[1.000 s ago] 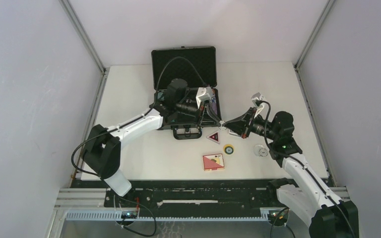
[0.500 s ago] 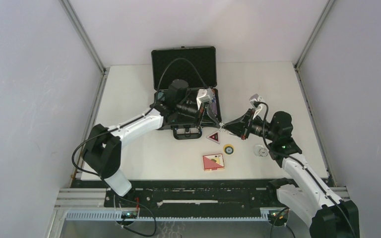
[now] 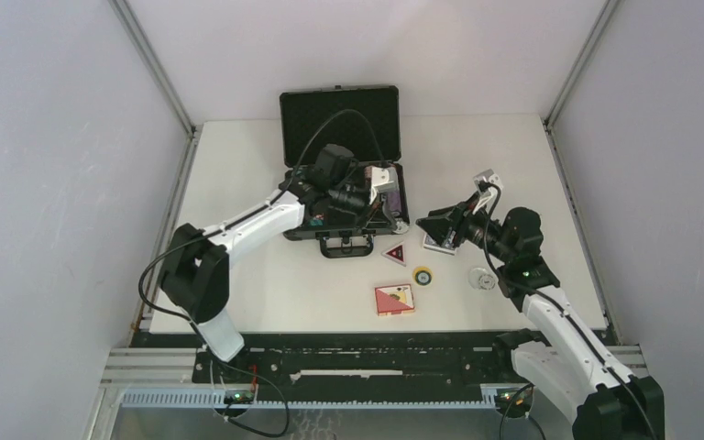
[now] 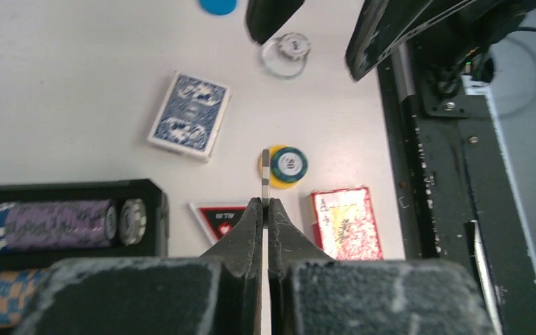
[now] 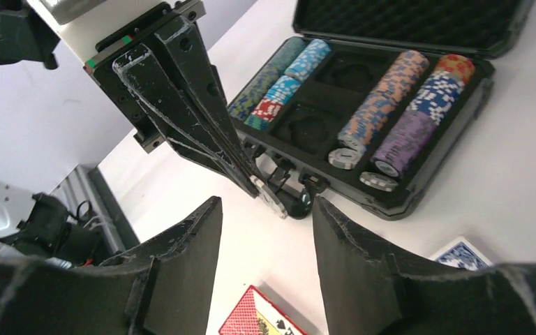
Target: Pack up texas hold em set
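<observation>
The black briefcase lies open at the back, rows of poker chips in its foam slots. My left gripper is shut on a single grey-white chip, held edge-on just off the case's front right corner. The right gripper stands open facing that chip, a short way from it and holding nothing. On the table lie a blue deck, a red deck, a triangular button and a yellow round button topped by a green chip.
A clear round button lies right of the yellow one, near the right arm. A blue disc shows at the top edge of the left wrist view. The case handle juts toward the front edge of the table. Grey walls enclose the table.
The right gripper opened, let go of the chip and drew back to the right. The left gripper closed on the chip and now holds it alone.
</observation>
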Tool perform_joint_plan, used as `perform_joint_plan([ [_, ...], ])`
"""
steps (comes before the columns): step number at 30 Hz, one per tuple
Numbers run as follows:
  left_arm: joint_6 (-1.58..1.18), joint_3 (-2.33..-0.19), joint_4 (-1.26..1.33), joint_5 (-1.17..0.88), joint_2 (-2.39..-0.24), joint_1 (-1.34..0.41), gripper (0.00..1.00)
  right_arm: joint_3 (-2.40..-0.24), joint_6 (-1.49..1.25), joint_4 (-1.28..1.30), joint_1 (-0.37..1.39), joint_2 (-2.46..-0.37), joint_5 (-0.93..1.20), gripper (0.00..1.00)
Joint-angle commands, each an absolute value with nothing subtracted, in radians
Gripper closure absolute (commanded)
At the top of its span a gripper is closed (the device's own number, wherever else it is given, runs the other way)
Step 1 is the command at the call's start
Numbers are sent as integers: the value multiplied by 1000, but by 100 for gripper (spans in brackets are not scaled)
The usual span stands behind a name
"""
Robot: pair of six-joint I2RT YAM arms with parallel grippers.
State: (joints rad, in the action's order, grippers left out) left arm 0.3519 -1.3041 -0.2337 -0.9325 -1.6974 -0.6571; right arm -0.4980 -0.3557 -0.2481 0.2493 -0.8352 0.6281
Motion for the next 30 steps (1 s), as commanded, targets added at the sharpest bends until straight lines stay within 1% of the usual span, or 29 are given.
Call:
perform_joint_plan([
  [1,518,-1418,-381,-816,-1733,-634,100,-505,-352,-246,247,-833,479,41],
  [4,618,-1507,-502,-710,-1789,-621,100,-505,-358,-252,243,-860,461,42],
  [7,650,-1619,-582,-568,-1879,-611,100,-504,-370,-266,238,-890,469,43],
  [11,662,-1754,-633,-479,-1990,-606,100,-505,-373,-272,237,-912,477,44],
  [15,661,-1799,-630,-457,-2052,-607,100,-505,-360,-253,235,-912,472,44],
  [21,659,-1813,-603,-448,-2082,-615,100,-504,-350,-246,230,-925,470,44],
  [30,652,-1822,-597,-461,-2062,-624,100,-505,-354,-258,229,-946,489,45],
])
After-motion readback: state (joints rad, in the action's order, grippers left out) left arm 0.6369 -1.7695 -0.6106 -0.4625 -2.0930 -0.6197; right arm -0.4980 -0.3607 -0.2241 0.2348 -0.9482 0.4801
